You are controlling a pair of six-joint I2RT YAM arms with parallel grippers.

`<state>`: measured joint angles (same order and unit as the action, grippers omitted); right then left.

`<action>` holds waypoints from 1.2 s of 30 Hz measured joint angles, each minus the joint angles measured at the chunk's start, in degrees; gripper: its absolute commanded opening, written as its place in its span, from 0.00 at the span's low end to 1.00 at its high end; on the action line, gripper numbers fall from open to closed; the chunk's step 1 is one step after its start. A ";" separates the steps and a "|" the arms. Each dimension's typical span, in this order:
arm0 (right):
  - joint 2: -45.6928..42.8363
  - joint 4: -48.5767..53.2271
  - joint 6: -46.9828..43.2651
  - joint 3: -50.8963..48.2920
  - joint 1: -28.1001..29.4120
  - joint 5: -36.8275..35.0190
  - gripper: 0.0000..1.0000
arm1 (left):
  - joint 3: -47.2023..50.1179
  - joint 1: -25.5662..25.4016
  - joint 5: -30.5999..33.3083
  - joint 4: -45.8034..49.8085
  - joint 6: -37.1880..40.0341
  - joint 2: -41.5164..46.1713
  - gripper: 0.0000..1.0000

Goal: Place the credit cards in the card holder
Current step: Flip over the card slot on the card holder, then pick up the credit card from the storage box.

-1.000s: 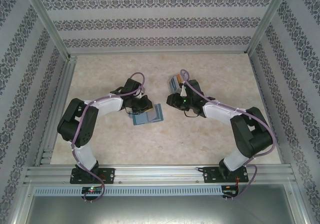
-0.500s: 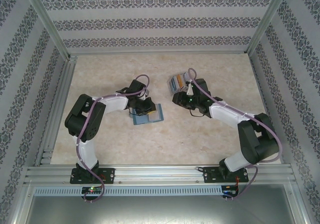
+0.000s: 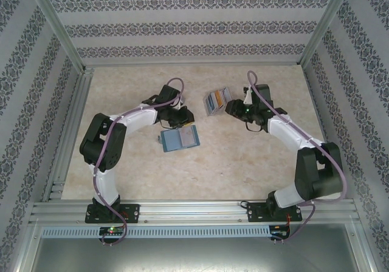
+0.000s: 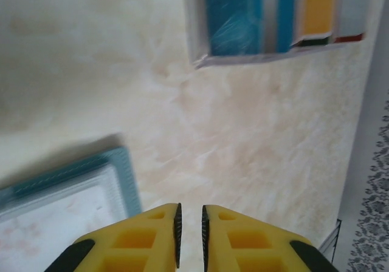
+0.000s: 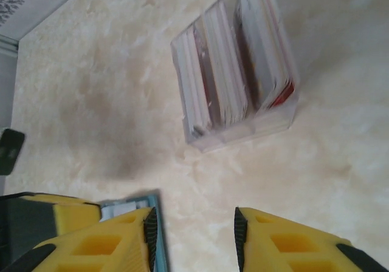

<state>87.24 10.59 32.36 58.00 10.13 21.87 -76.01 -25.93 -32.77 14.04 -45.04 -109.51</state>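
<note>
The credit cards [image 3: 217, 101] stand fanned in a clear plastic tray at the middle back of the table; they show teal, blue, orange and grey [image 4: 285, 14], and edge-on in the right wrist view [image 5: 234, 90]. The card holder [image 3: 180, 139], a teal-blue wallet with a pale inside, lies flat on the table [image 4: 67, 193], its teal edge just beside my left finger. My left gripper [image 3: 182, 118] [image 4: 189, 210] hovers just behind the card holder, jaws a narrow gap apart with bare table between. My right gripper [image 3: 230, 108] [image 5: 194, 214] hangs right of the cards, open and empty.
The marble-patterned table [image 3: 243, 156] is bounded by patterned walls and aluminium rails [image 3: 67, 132]. Both arms reach toward the table's middle, their grippers about a card tray's width apart. Bare tabletop lies in front of the card holder and to the right.
Both arms have stretched farther back. My left gripper has come off the card holder and parted slightly. My right gripper has moved right, off the cards, and opened wider.
</note>
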 measured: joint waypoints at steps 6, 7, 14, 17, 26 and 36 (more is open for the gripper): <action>5.81 5.38 -4.59 7.82 -1.57 -0.92 0.43 | -7.61 0.00 -0.02 0.66 0.48 -3.63 0.25; 6.73 6.12 -5.35 8.96 -1.79 -1.03 0.43 | -8.96 0.00 0.00 0.81 0.63 -4.81 0.26; 12.41 9.84 -8.41 15.21 -4.26 -1.27 0.44 | -17.40 0.00 0.44 2.34 1.05 -12.31 0.26; 14.58 11.45 -9.22 17.14 -4.85 -1.25 0.45 | -20.55 0.00 1.16 2.75 1.05 -14.73 0.27; 19.85 14.56 -10.32 22.14 -6.29 1.49 0.45 | -27.43 -0.07 3.13 2.64 -0.35 -20.31 0.31; 24.22 15.93 -10.54 27.50 -6.67 3.06 0.46 | -29.79 -0.74 4.74 2.19 -2.19 -23.26 0.32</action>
<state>111.46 26.52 21.82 85.49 3.46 24.93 -105.80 -26.68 -28.03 16.23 -47.22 -132.77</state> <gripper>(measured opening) 0.454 0.318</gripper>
